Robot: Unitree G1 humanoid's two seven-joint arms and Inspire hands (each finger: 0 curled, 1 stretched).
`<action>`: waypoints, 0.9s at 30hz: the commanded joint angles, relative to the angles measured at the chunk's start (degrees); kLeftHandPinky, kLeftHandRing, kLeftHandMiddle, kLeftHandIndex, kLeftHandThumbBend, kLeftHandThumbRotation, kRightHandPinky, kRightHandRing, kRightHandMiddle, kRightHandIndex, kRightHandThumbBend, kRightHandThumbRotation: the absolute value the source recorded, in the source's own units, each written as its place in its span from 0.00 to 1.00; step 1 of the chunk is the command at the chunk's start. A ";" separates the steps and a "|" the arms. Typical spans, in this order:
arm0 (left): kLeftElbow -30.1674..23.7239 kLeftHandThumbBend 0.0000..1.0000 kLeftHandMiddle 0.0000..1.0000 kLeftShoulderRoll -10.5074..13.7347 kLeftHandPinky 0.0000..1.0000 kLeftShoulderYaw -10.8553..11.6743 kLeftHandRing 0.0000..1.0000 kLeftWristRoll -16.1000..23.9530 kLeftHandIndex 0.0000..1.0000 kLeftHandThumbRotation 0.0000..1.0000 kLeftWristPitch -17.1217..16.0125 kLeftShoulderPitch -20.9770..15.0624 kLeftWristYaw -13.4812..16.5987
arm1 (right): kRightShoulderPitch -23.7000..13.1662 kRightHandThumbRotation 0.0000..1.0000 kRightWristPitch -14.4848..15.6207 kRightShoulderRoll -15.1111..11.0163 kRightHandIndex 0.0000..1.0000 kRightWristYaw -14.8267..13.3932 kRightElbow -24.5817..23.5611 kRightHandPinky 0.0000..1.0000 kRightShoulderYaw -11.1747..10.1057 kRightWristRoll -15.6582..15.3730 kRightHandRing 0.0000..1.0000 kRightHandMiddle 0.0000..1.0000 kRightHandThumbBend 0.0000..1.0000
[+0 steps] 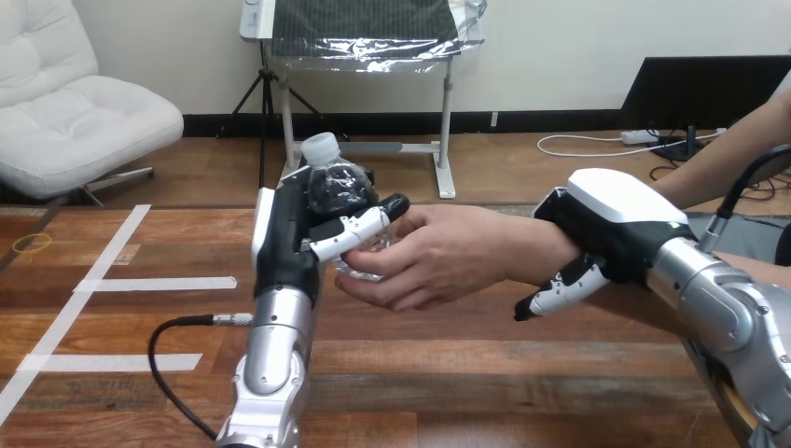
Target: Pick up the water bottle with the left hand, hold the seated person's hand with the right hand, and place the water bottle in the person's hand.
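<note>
Head view: over the wooden worktop [112, 373], the right hand [606, 215] curls round the person's wrist [530, 247], probably to steady it; the left hand [280, 233], clamped on the water bottle [336, 187], holds it inside the person's hand [438, 257].

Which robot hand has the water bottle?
The left hand, its fingers curled round the water bottle; the right hand sits at the person's wrist instead.
</note>
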 commanded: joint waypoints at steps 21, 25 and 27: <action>4.25 0.69 0.43 -3.74 0.34 0.18 0.38 -2.52 0.44 0.00 -4.92 -10.01 -1.55 | -5.08 0.19 1.79 3.76 0.38 0.12 -0.63 0.24 -1.35 0.09 0.30 0.36 0.84; 4.66 0.68 0.43 -4.17 0.34 -0.18 0.38 -2.94 0.44 0.00 -5.12 -10.31 -1.95 | -5.06 0.19 1.73 3.93 0.39 0.09 -0.48 0.24 -1.31 0.15 0.30 0.37 0.83; 4.87 0.68 0.43 -4.35 0.34 -0.35 0.38 -3.03 0.44 0.00 -5.18 -10.44 -2.13 | -5.05 0.19 1.81 4.02 0.39 0.15 -0.41 0.24 -1.32 0.19 0.30 0.37 0.83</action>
